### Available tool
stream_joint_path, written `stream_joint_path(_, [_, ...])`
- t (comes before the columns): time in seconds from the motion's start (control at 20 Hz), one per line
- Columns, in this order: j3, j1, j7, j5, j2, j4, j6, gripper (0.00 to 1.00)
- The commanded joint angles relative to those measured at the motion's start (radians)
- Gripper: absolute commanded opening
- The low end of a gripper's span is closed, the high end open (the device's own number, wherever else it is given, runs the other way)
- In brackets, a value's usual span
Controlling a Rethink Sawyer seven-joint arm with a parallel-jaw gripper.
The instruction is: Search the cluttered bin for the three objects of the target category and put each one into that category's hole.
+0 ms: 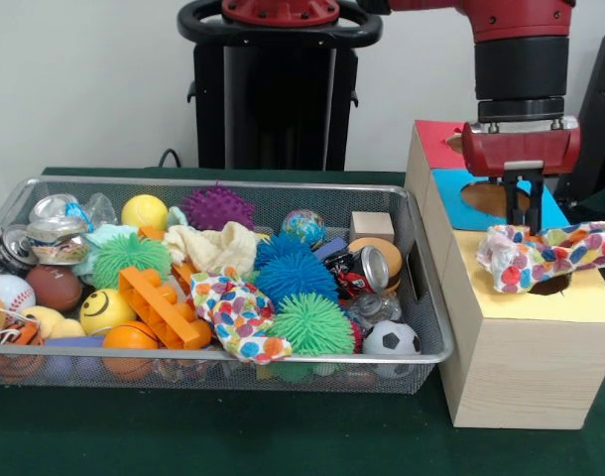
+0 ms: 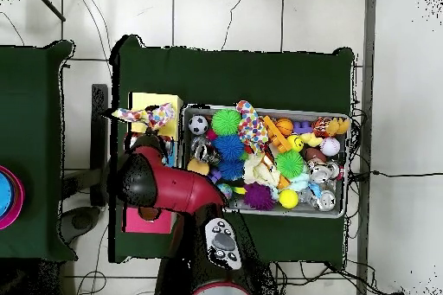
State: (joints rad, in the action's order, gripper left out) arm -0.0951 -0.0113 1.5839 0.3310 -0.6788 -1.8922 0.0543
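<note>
Gripper (image 1: 524, 226) hangs over the wooden box (image 1: 526, 362), just above the yellow panel (image 1: 501, 297). Its two dark fingers (image 1: 512, 203) point down at a slant, close together, tips at the top of a polka-dot cloth (image 1: 545, 254); whether they pinch the fabric or just touch it, cannot tell. That cloth lies bunched on the yellow panel, over the dark hole (image 1: 552, 286), one end trailing toward the box's right edge. In the overhead view the cloth (image 2: 145, 118) sits on the yellow end of the box with the arm (image 2: 173, 189) reaching over it.

Box top: three coloured panels, red (image 1: 439, 142), blue (image 1: 481, 195), yellow. The blue one has a hole (image 1: 493, 198) right behind the gripper.

Wire bin (image 1: 429, 337) stands just left of the box, well apart from the gripper. Cloths in it: at least three, a second polka-dot cloth (image 1: 238, 315) at front centre, a cream cloth (image 1: 215, 247) further back and a light blue one at the left. Spiky balls: five counted, purple (image 1: 217, 207), two blue (image 1: 294, 270), two green (image 1: 312, 324) (image 1: 130, 256). Cans: one red (image 1: 360, 271), several at the left end (image 1: 13, 245). One each of: soccer ball (image 1: 390, 339), baseball (image 1: 7, 292), smiley ball (image 1: 106, 310), yellow ball (image 1: 144, 211), globe ball (image 1: 302, 226), wooden cube (image 1: 371, 226), orange brick (image 1: 160, 306). The rest of the clutter is too tangled to count.
</note>
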Motion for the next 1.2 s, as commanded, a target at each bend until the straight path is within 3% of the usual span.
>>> stream_joint_path(0.05, [-0.038,0.01,0.239,0.063,0.053,0.098,0.023,0.0])
stream_joint_path(0.5, [0.007,0.035,0.219,0.071,0.044,0.111,-0.019,0.0])
stream_joint_path(0.85, [0.157,0.123,0.167,0.087,0.074,0.184,-0.149,0.0])
stream_joint_path(0.9, [0.176,0.135,0.162,0.086,0.08,0.196,-0.169,1.0])
stream_joint_path(1.2, [0.23,0.163,0.181,0.079,0.085,0.227,-0.245,1.0])
